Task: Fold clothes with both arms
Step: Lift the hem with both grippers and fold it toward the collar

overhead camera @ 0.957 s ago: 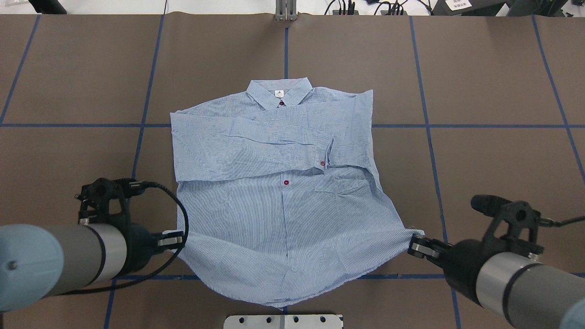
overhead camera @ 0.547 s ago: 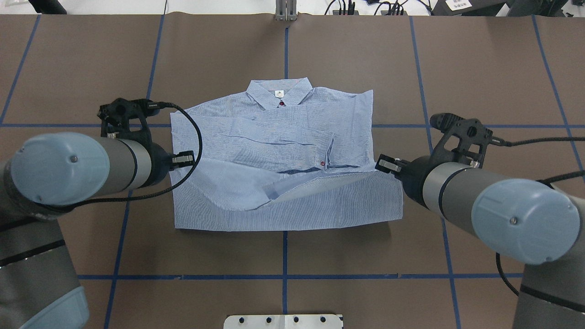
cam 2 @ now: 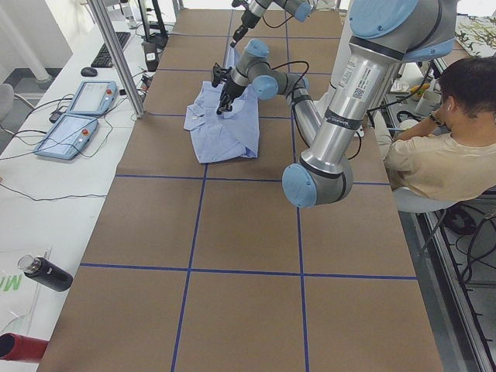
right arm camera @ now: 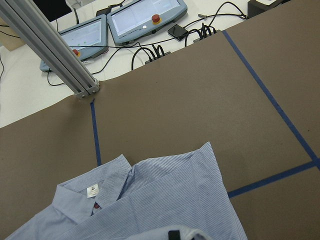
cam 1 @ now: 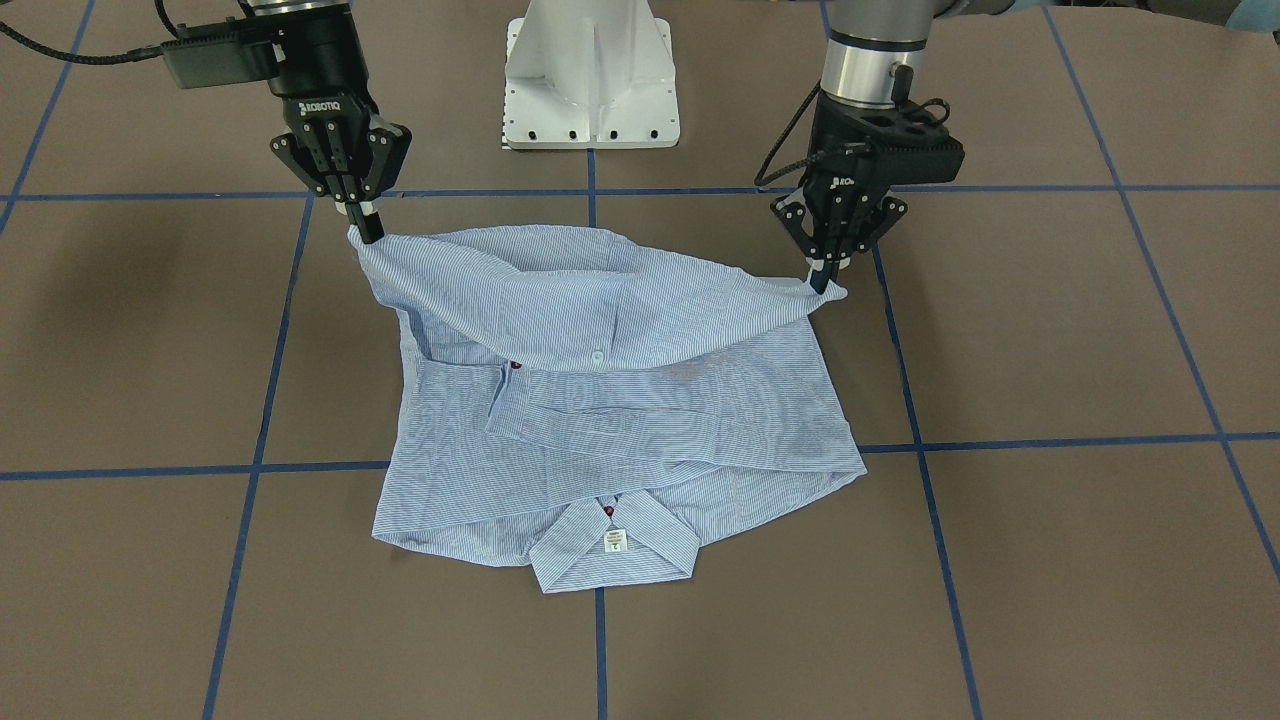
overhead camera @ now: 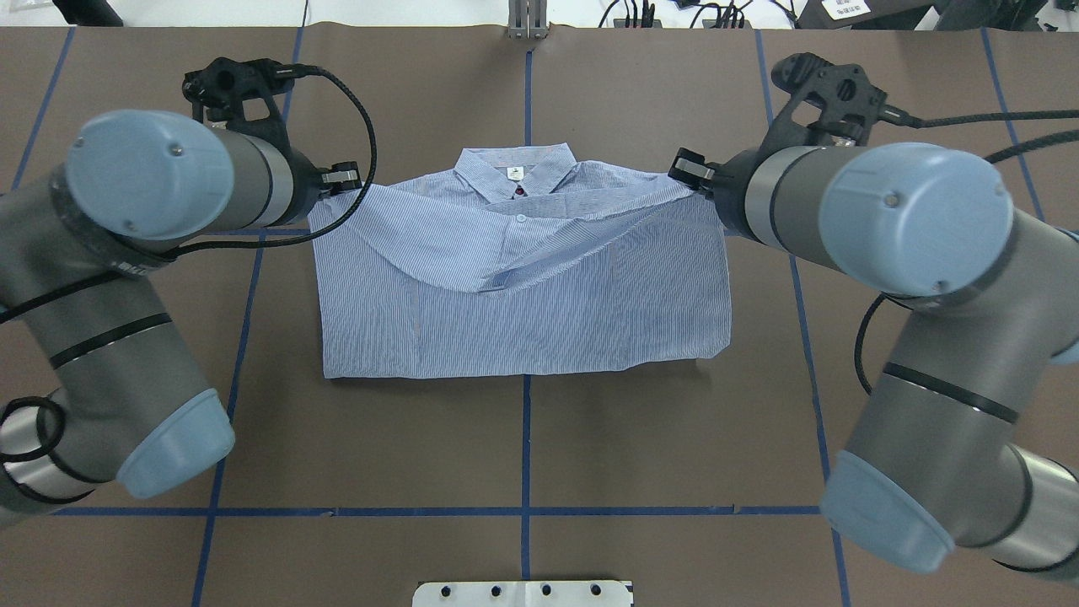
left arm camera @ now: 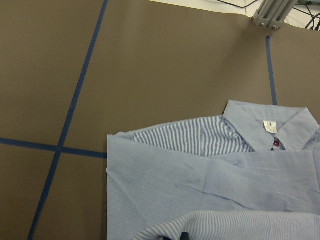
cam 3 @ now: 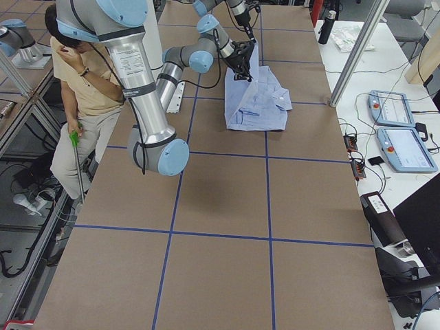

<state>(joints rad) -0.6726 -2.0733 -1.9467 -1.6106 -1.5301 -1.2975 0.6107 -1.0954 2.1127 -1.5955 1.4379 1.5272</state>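
Observation:
The light blue striped shirt (overhead camera: 523,320) lies at the table's middle, collar and white neck label (overhead camera: 515,173) at the far side. Its lower half is being lifted over the upper half and the crossed sleeves. My left gripper (overhead camera: 350,181) is shut on one hem corner, held high above the shirt's left shoulder. My right gripper (overhead camera: 687,177) is shut on the other hem corner above the right shoulder. In the front view the hem hangs sagging between the left gripper (cam 1: 820,285) and the right gripper (cam 1: 365,235). Both wrist views show the collar end of the shirt (left arm camera: 200,185) (right arm camera: 165,205) below.
The brown table is marked with blue tape lines (overhead camera: 523,510). The white pedestal base (cam 1: 590,75) stands at the robot's side. An aluminium post (overhead camera: 527,21) and cables stand at the far edge. Control tablets (cam 2: 77,116) and a seated operator (cam 2: 442,155) are off the table.
Both grippers have carried the hem corners up and away from the robot, from the near edge to beside the collar. The shirt's lower half now hangs in the air over the sleeves.

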